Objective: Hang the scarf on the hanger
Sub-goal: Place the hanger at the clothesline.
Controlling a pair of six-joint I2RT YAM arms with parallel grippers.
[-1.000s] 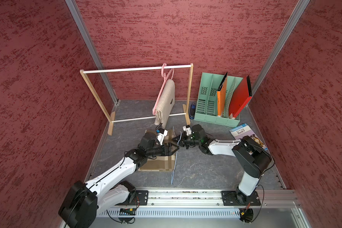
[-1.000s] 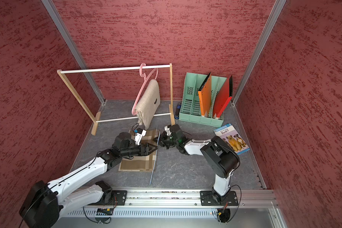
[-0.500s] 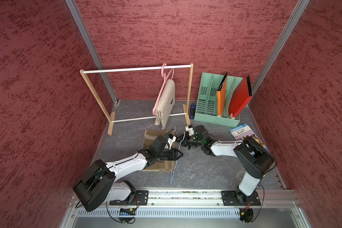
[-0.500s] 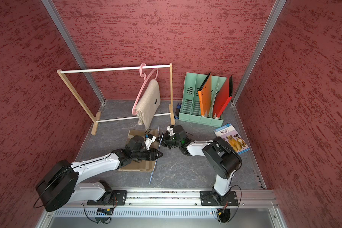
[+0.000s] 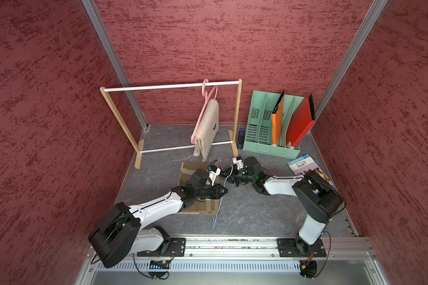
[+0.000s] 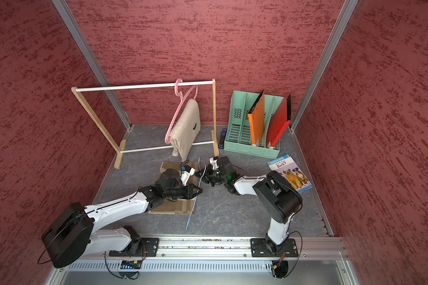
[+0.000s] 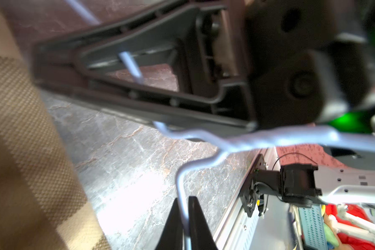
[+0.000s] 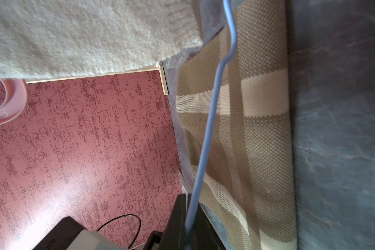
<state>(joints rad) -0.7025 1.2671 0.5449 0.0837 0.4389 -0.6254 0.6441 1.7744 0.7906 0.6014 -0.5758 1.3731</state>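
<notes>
As both grippers meet low over the table [image 5: 245, 209], left gripper [image 5: 224, 190] clamped on blue wire hanger [image 5: 216, 212], right gripper [image 5: 224, 173] pinching the same wire just beyond, plaid scarf [image 5: 187, 170] flat under left arm [image 5: 156, 207], beige cloth [image 5: 208, 125] on pink hanger [image 5: 209, 92] behind.

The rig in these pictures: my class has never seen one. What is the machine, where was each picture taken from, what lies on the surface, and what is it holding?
It is two robot arms on a rail, each ending in two fingers. Both top views look down from overhead, side by side; the two close-ups come from cameras on the arms' wrists. On the grey surface lie a brown checked scarf and a book; a rack stands there with a beige scarf on a pink hanger, beside a green file holder. The left fingers and right fingers are each shut on a blue wire hanger.
</notes>
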